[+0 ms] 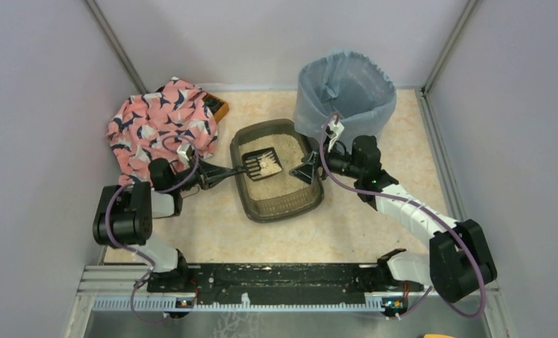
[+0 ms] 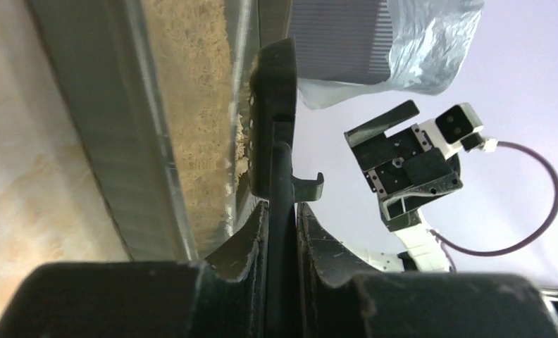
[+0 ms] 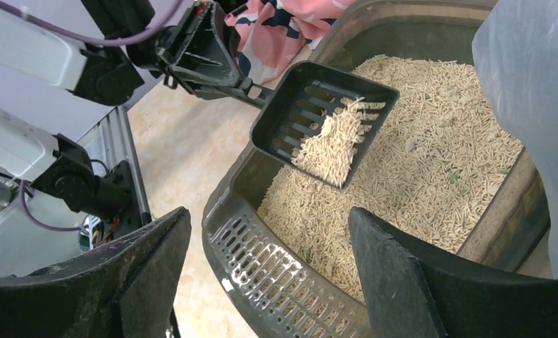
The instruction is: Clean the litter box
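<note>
box: litter box (image 1: 284, 210) sits mid-table, just in front of the bin, its bed of beige granules showing a few green specks
scoop: black slotted scoop (image 1: 262, 163) hangs over the box's left half, clear of the bed, with a small heap of granules in its bowl; from the right wrist it looks tipped, the heap lying toward one edge
left gripper: left gripper (image 1: 216, 172) reaches in from the left, jaws pressed tight on the scoop's thin handle
right gripper: right gripper (image 1: 308, 171) is at the box's right rim with fingers spread wide and nothing between them; whether it touches the rim I cannot tell
bin: round bin (image 1: 346, 91) with a blue-grey liner stands behind the box's right corner, mouth open
cloth: pink patterned cloth (image 1: 163, 120) is heaped at the back left, apart from the box
step: judged as scoop loaded and lifted, the load not yet dumped
next move: likely a light shake so loose granules drop through the slots, then a level carry rightward over the rim to the bin and a tip inside
care: the path passes close to the right gripper, and a tilt early would spill onto the table (image 1: 213, 232)
</note>
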`<action>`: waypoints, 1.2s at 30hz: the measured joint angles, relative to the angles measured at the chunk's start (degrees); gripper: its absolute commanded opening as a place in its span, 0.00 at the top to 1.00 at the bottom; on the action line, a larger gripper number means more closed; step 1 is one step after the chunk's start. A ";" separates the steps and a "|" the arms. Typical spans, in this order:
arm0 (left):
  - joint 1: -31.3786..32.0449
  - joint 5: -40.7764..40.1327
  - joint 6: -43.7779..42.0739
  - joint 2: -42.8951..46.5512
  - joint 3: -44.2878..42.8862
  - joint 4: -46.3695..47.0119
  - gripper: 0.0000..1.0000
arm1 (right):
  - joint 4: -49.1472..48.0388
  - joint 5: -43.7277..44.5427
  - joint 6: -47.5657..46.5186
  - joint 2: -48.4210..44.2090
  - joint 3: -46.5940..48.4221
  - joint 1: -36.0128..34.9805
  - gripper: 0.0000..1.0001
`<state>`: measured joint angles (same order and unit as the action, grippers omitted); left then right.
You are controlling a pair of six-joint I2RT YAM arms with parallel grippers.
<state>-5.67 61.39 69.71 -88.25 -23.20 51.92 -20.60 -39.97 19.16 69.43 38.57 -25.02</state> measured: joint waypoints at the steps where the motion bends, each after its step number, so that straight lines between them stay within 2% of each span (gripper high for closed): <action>1: -0.33 0.24 3.54 -2.80 0.98 6.12 1.00 | 0.02 -0.02 0.00 0.04 0.00 0.00 0.17; 4: -0.42 -0.17 11.93 -10.29 3.50 21.14 1.00 | 0.02 -0.04 0.02 0.15 0.00 0.00 0.17; 6: 1.77 -1.31 15.02 -14.08 3.74 26.73 1.00 | -0.11 -0.09 0.02 0.22 0.00 0.00 0.17; 9: 4.87 -1.86 18.23 -17.14 3.80 31.74 1.00 | -0.15 -0.24 0.02 0.79 0.00 0.00 0.17; 12: 4.24 -1.66 19.69 -17.11 3.85 34.25 1.00 | 0.02 -0.22 0.00 0.85 0.00 0.00 0.17; 15: 3.69 -2.12 18.05 -13.90 4.07 33.16 1.00 | 0.07 -0.20 0.00 0.85 0.00 0.00 0.17; 20: 6.19 -4.07 10.21 -4.81 4.13 24.57 1.00 | -0.17 -0.26 0.07 0.94 0.00 0.00 0.18; 22: 7.52 -4.15 8.79 -4.39 4.20 22.97 1.00 | -0.81 -0.42 0.17 1.42 0.00 0.00 0.18; 26: 6.05 -4.83 8.35 -5.25 6.12 22.43 1.00 | -1.01 -0.44 0.37 1.64 0.00 0.00 0.18; 30: 8.41 -4.81 7.93 -5.29 6.10 21.86 1.00 | -0.87 -0.44 0.39 1.64 0.00 0.00 0.18; 36: 6.27 -4.85 4.85 -1.62 5.84 15.19 1.00 | -0.90 -0.46 0.44 1.64 0.00 0.00 0.18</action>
<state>0.60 56.53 74.56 -89.86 -17.37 67.11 -21.50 -40.42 19.59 71.07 38.57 -25.02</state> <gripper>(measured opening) 0.207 0.827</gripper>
